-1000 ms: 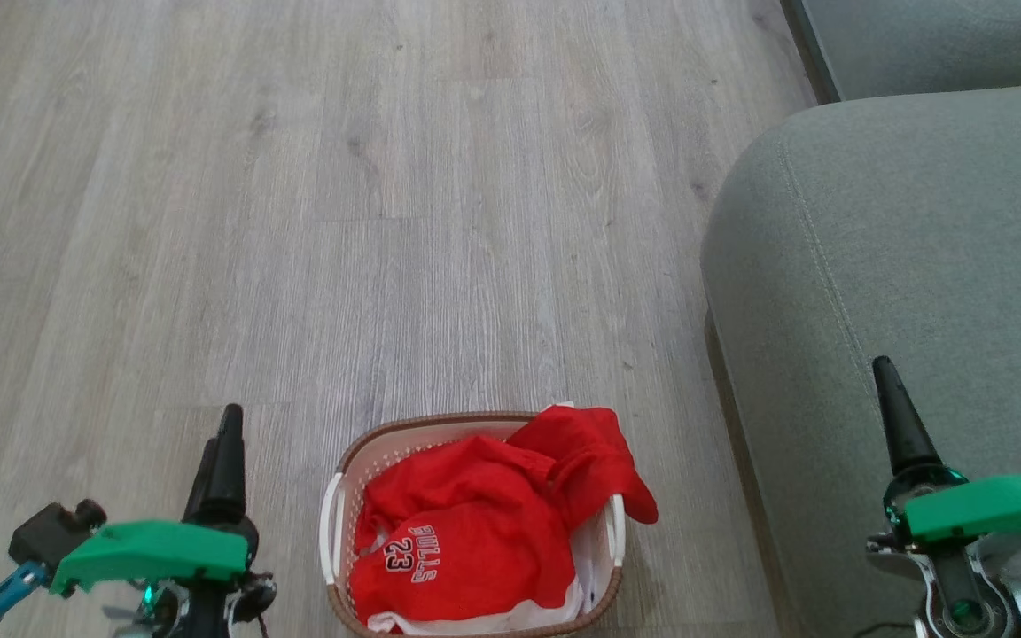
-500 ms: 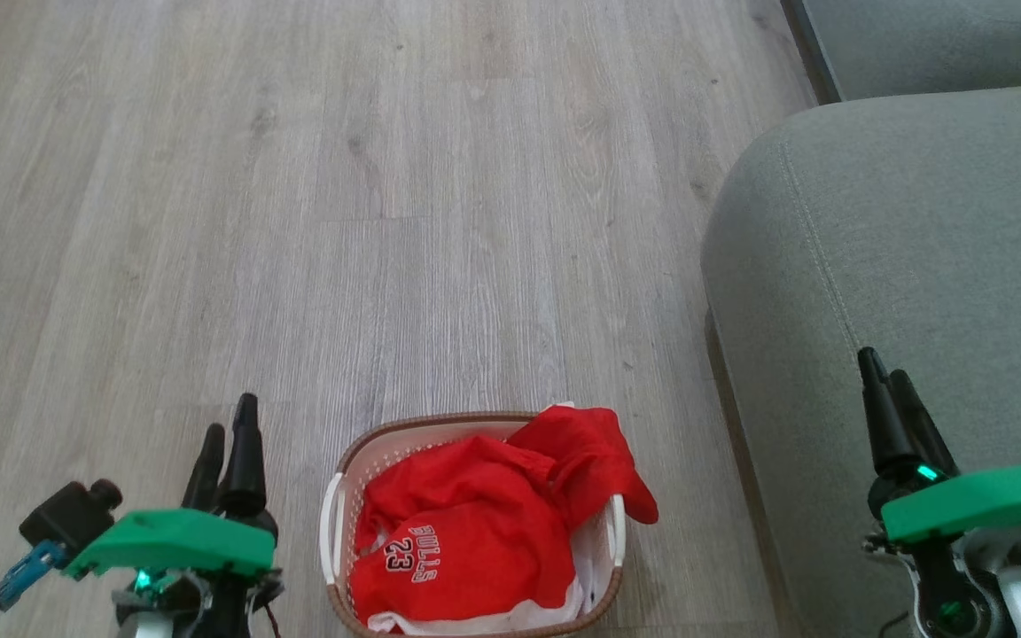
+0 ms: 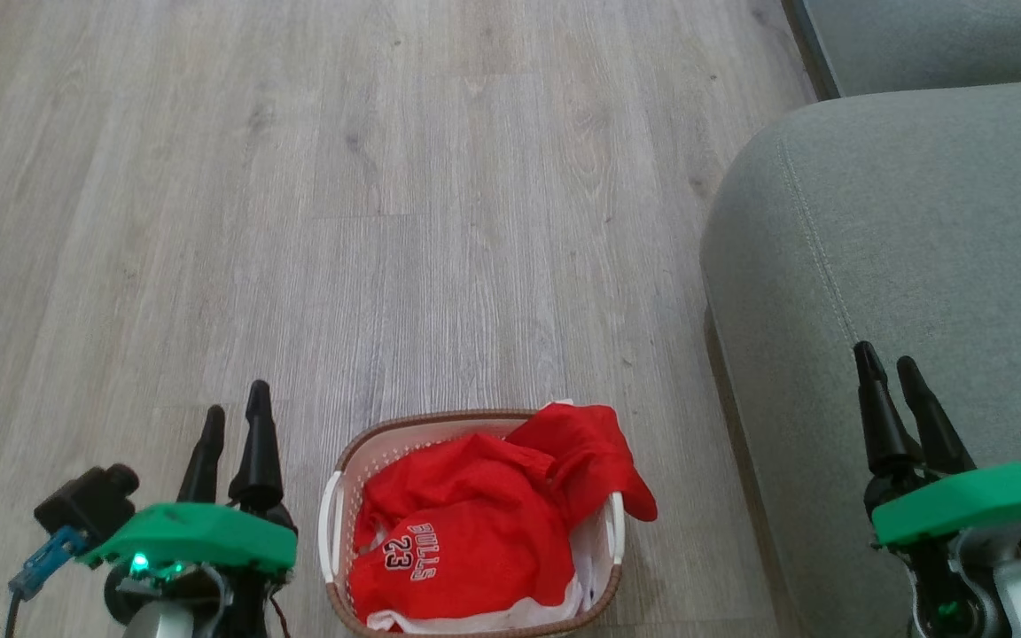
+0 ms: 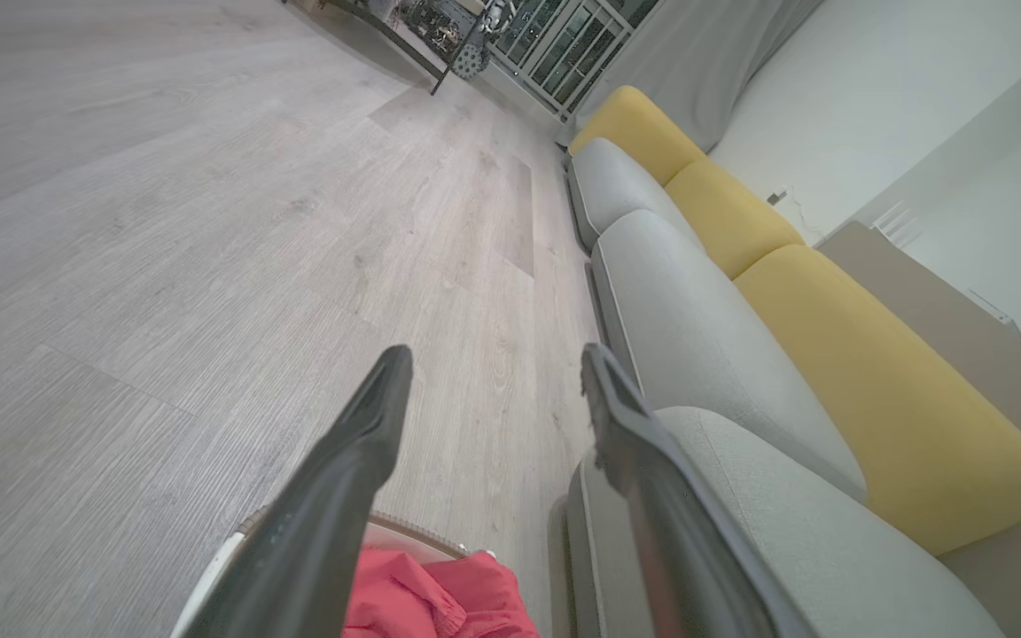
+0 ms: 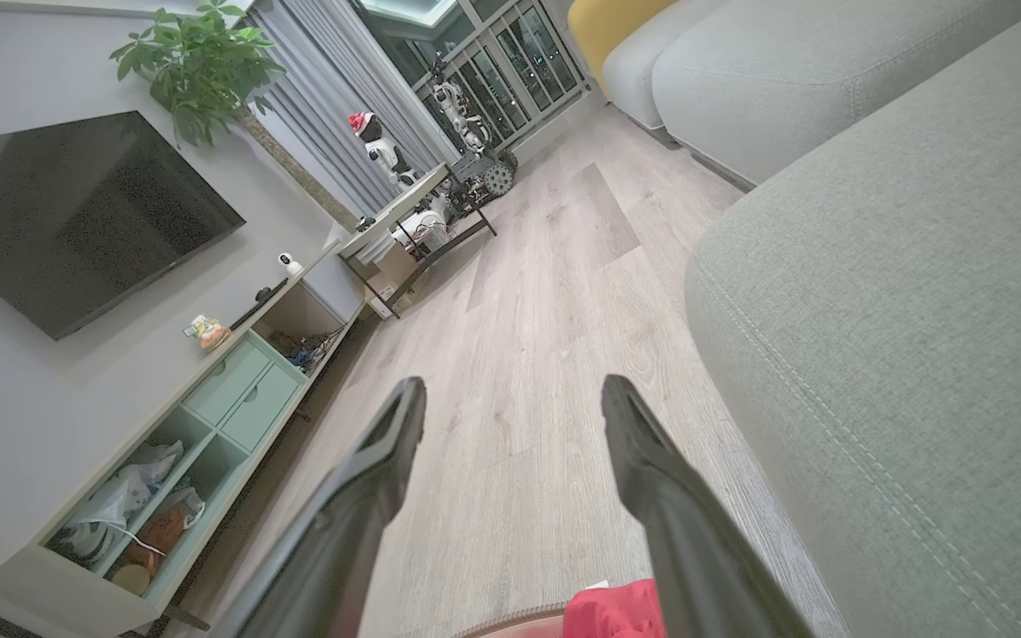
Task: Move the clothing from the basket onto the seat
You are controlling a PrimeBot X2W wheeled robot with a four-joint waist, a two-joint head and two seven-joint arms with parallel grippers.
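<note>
The left gripper (image 3: 236, 400) stood at the lower left of the head view. Its two dark fingers were spread apart and held nothing, with the tips pointing up over the wood floor (image 3: 342, 221). In its own wrist view the gap between the fingers was wide, and floor showed through it. The right gripper (image 3: 884, 357) stood at the lower right, fingers likewise parted and empty, seen against the front part of the seat (image 3: 918, 221). Neither gripper touched anything.

Just beside the left gripper, on its right, the basket (image 3: 331, 523) sat on the floor between the two grippers. It was near the seat's front edge but apart from it. The clothing (image 3: 466, 523) lay crumpled inside the basket and filled it. "BULLS 23" faced up, and a white edge showed at the near side. One red fold hung over the basket's rim on the side toward the seat.

Beyond the seat lay a second grey cushion (image 3: 936, 40). The left wrist view showed yellow back cushions (image 4: 874, 381) behind the grey ones. The right wrist view showed a television (image 5: 76, 213), a plant (image 5: 196, 62) and a pale green cabinet (image 5: 236, 399) along the far wall.
</note>
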